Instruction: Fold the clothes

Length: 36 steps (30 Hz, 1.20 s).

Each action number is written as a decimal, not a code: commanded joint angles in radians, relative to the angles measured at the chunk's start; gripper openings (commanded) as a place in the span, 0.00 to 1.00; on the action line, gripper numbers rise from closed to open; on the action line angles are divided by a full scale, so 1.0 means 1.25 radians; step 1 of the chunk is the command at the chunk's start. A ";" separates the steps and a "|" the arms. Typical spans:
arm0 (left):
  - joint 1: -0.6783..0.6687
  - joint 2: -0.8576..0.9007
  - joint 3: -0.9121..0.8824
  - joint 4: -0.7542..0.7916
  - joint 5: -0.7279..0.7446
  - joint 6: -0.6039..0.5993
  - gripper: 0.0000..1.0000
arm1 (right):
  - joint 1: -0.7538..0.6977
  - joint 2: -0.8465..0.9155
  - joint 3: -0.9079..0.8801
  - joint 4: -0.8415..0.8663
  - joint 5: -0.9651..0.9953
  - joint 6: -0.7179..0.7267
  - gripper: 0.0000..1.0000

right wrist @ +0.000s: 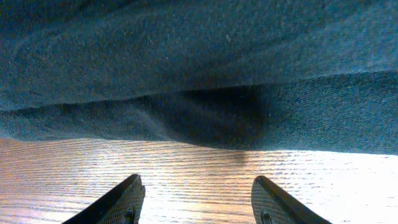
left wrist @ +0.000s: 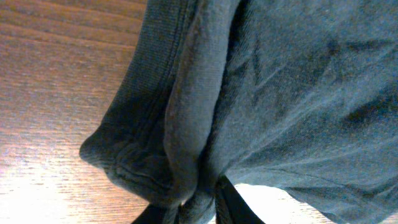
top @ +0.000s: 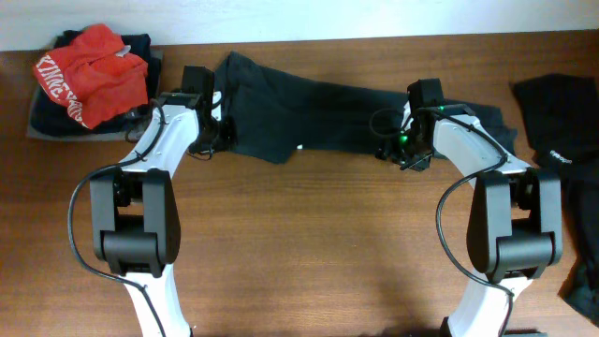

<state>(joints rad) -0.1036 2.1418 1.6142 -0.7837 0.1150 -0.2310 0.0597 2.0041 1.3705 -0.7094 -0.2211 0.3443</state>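
Note:
A dark teal-grey T-shirt (top: 318,108) of the clothes lies stretched across the back middle of the table. My left gripper (top: 217,126) is at the shirt's left end. In the left wrist view it (left wrist: 199,208) is shut on a bunched fold of the shirt (left wrist: 280,93), with fabric squeezed between the dark fingers (left wrist: 233,208). My right gripper (top: 402,150) is at the shirt's front edge on the right. In the right wrist view it (right wrist: 199,190) stands open over bare wood, the shirt's hem (right wrist: 205,118) just ahead of the fingertips (right wrist: 273,199).
A red garment (top: 89,70) lies on a pile of dark clothes at the back left corner. More black clothes (top: 562,122) with white lettering sit at the right edge. The wooden table (top: 309,243) stretches in front of both arms.

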 commanded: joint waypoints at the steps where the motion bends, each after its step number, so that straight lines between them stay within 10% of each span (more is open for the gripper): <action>1: 0.004 -0.031 0.014 -0.007 -0.006 -0.006 0.17 | 0.007 0.001 -0.007 0.001 0.013 0.009 0.61; 36: 0.004 -0.097 0.016 0.043 0.067 -0.093 0.01 | 0.007 0.001 -0.035 0.037 0.013 0.009 0.61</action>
<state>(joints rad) -0.1036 2.0514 1.6154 -0.7288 0.1757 -0.3225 0.0597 2.0041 1.3582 -0.6811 -0.2211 0.3447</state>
